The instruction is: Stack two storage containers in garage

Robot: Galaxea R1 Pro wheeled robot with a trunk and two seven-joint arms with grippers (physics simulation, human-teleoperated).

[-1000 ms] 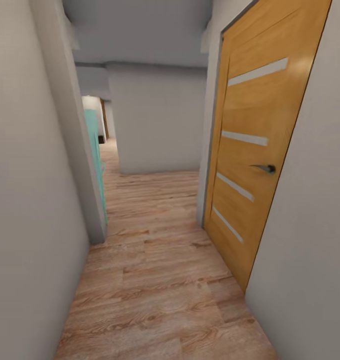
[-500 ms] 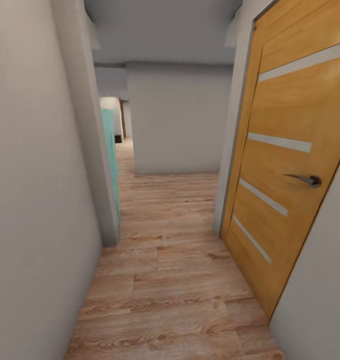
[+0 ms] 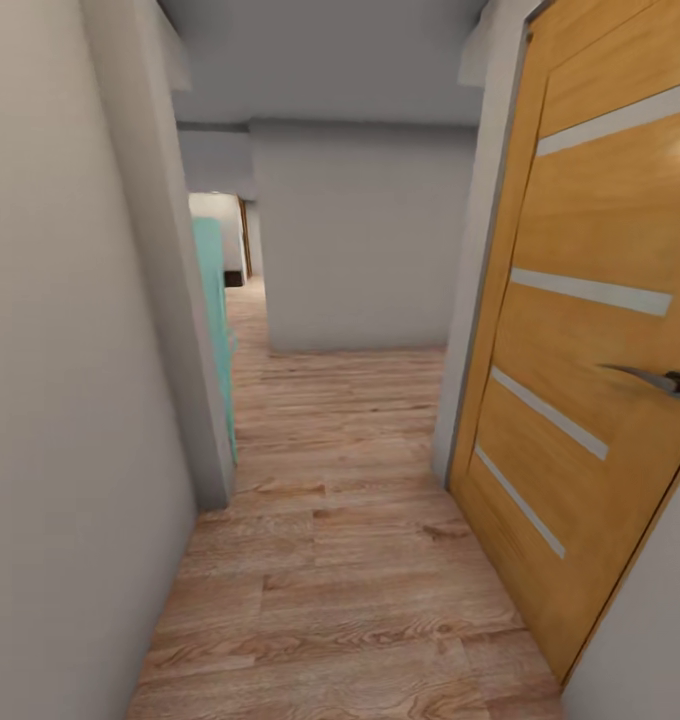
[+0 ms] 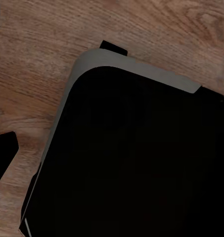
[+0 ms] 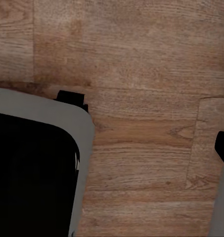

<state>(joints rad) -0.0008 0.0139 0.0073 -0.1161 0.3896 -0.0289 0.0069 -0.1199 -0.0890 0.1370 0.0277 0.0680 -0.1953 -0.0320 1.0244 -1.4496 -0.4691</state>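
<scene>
The storage containers are out of view, and so are the living room and the garage. I am in a narrow hallway with light wood plank flooring. In the left wrist view, my left gripper hangs over my own black, grey-rimmed base. One dark fingertip shows at the frame's edge, with nothing held. In the right wrist view, my right gripper hangs over bare planks, and one dark fingertip shows at the edge. It also holds nothing.
A shut orange wooden door with a metal handle stands close on the right. White walls run along both sides. A teal panel shows past the left corner. A grey wall blocks straight ahead, and the passage continues at the far left.
The view has advanced down the hallway. The orange door looms larger and nearer on the right, and the left wall corner has drawn closer.
</scene>
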